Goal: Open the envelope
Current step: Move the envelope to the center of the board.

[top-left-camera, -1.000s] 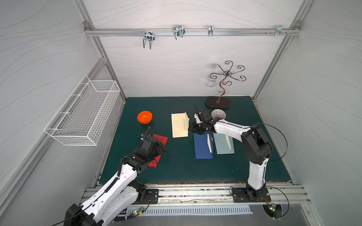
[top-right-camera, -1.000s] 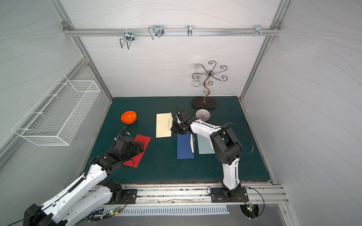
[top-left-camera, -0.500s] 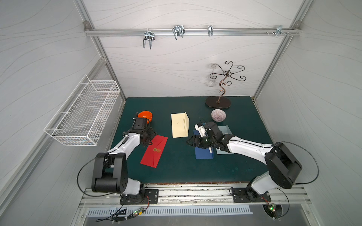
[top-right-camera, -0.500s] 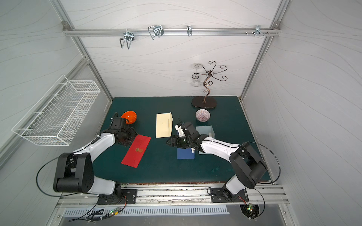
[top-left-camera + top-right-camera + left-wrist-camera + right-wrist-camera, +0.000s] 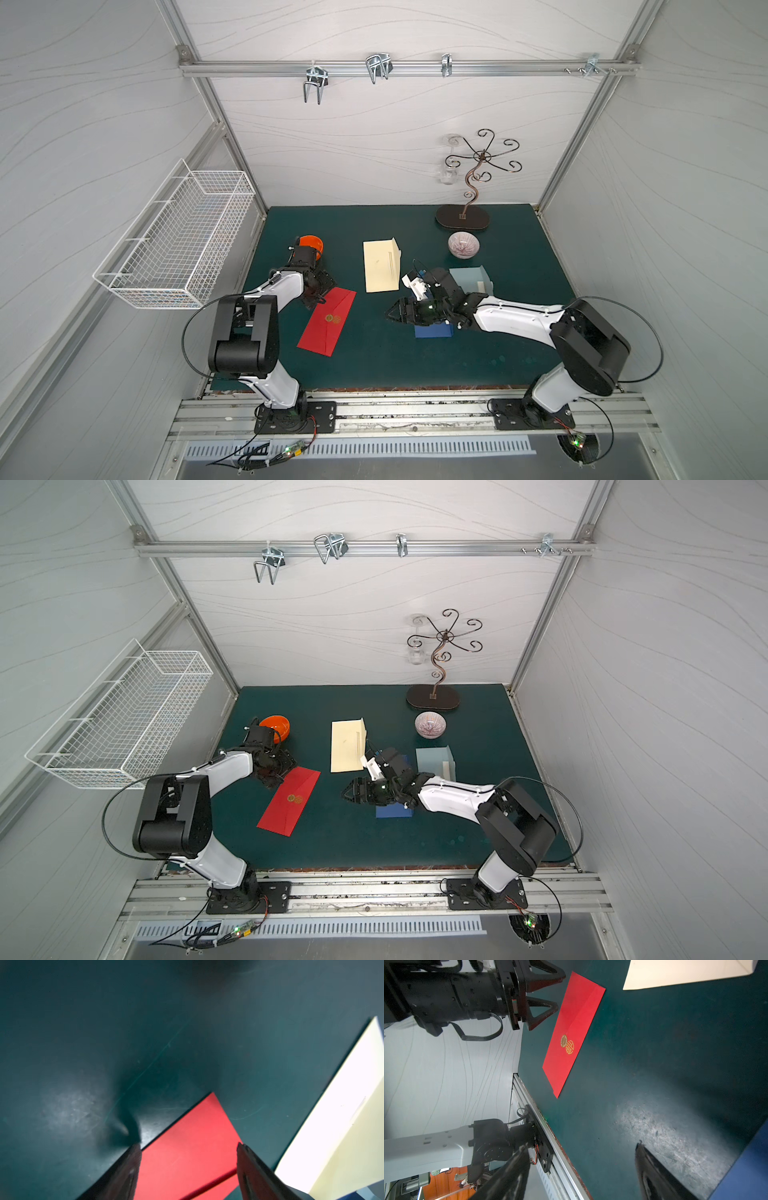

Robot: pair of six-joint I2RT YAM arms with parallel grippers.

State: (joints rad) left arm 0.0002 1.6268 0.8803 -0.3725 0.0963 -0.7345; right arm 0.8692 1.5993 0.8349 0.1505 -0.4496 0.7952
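Top views look steeply down on the whole mat (image 5: 374, 361); low wrist cameras share the red envelope (image 5: 577, 1022).

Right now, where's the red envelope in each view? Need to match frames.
Top view: red envelope lies left of centre, at the left gripper.
Top view: same spot.
Left wrist: one end shows between the open jaws.
Right wrist: whole envelope, gold emblem up.
Shared landmark: cream envelope, near it in all four.
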